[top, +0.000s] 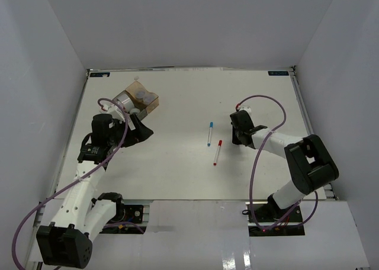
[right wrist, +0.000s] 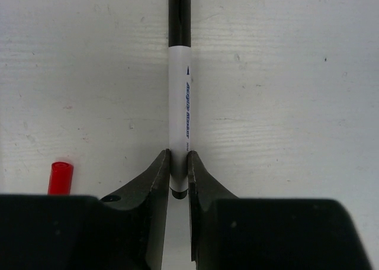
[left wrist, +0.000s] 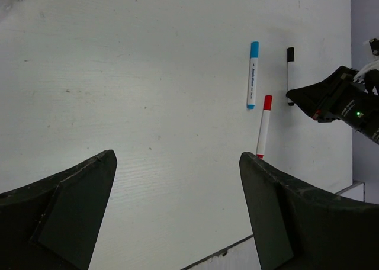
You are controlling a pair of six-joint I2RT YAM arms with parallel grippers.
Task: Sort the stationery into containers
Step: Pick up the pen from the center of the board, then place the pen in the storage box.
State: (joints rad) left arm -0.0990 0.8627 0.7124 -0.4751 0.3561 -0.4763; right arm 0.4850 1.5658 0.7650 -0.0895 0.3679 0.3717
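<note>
on the matte white table (right wrist: 296, 74), a slim, smooth black-capped marker (right wrist: 179, 92) is lying flat; the right gripper (right wrist: 179, 158) is pinching its tail end, black fingers (right wrist: 155, 181) nearly together; the left gripper (left wrist: 177, 157) is gaping wide, holding nothing.

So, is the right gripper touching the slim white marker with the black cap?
Touching. The right wrist view shows the right gripper pinching the black-capped white marker with no gap.
</note>
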